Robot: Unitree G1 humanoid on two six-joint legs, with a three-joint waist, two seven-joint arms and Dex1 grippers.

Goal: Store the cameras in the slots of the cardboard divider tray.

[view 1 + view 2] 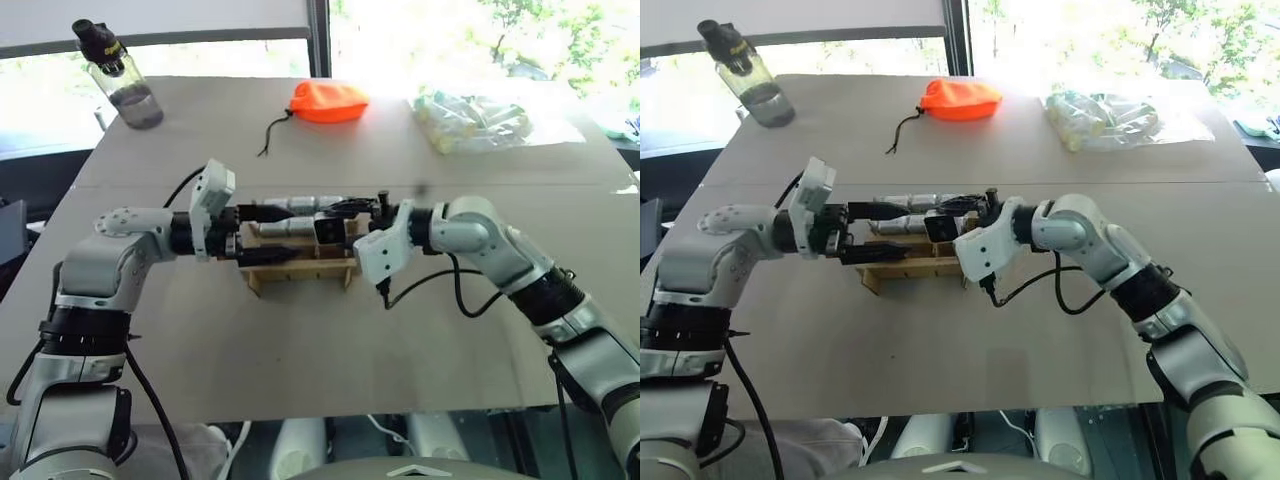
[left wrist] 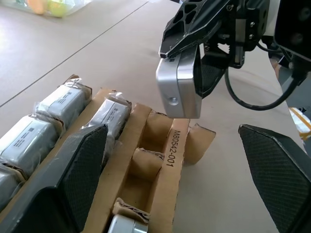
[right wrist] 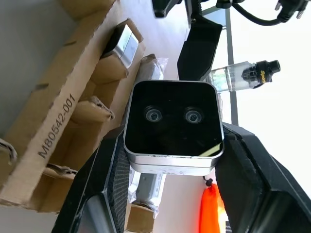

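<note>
The right tool (image 3: 170,194) has its two black fingers clamped on one of the cameras (image 3: 174,127), a silver-grey one with a black face and two little lenses, holding it up just above the near end of the cardboard divider tray (image 2: 170,160). The left tool (image 2: 180,184) comes in from the other side with its fingers spread wide and nothing between them, one finger (image 2: 80,165) over the tray and the other out over the bare tabletop (image 1: 300,340). The tray sits in the middle of the tabletop, and several of its slots already hold plastic-wrapped cameras (image 2: 63,104), while the slots nearest the held camera look empty. Further back there's an orange pouch (image 1: 329,101), a clear bag of coloured, round things and a water bottle (image 1: 118,73), all well apart from the tray.
</note>
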